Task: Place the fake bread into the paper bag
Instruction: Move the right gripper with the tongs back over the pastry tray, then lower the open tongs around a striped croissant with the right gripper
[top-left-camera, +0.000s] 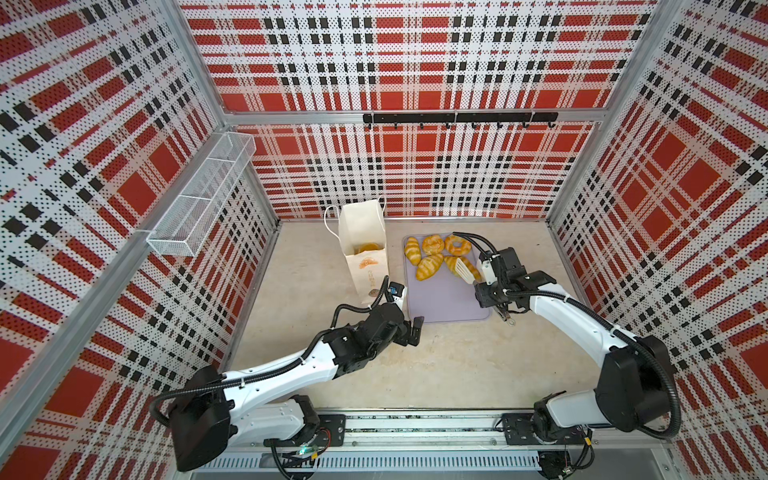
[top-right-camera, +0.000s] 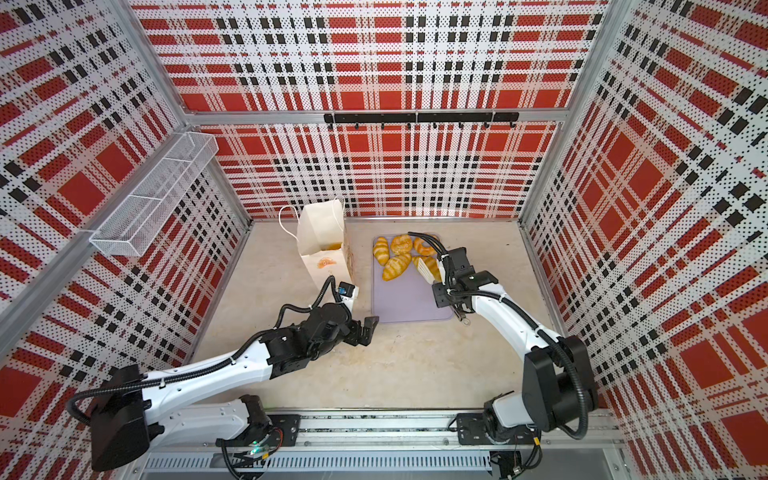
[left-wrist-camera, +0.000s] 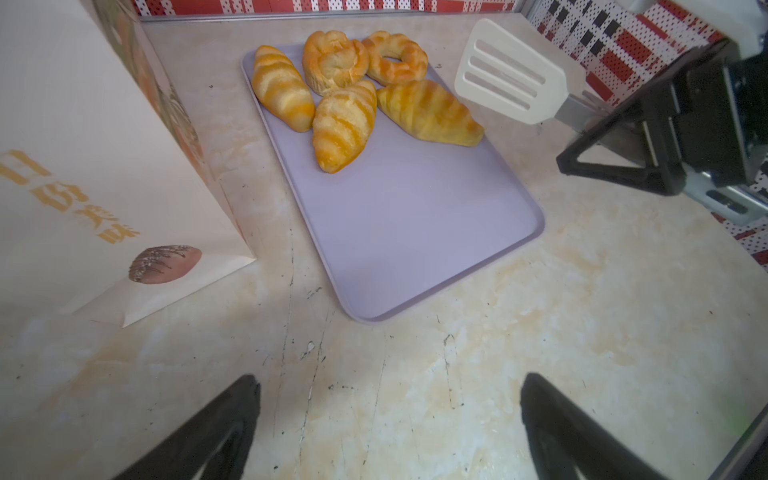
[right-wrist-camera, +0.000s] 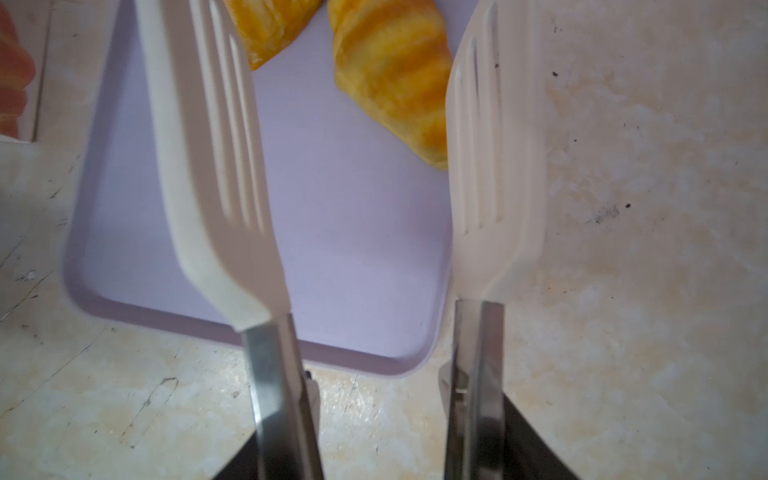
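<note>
Left wrist: left claw (left-wrist-camera: 388, 380) released before tray (left-wrist-camera: 415, 216) corner; right claw (left-wrist-camera: 648, 124) grasping tongs (left-wrist-camera: 511, 72).

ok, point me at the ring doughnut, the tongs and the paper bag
ring doughnut (left-wrist-camera: 413, 62): left wrist view, crust beside the hole
tongs (left-wrist-camera: 509, 68): left wrist view, slotted white head
paper bag (top-left-camera: 368, 270): in a top view, printed front face
</note>
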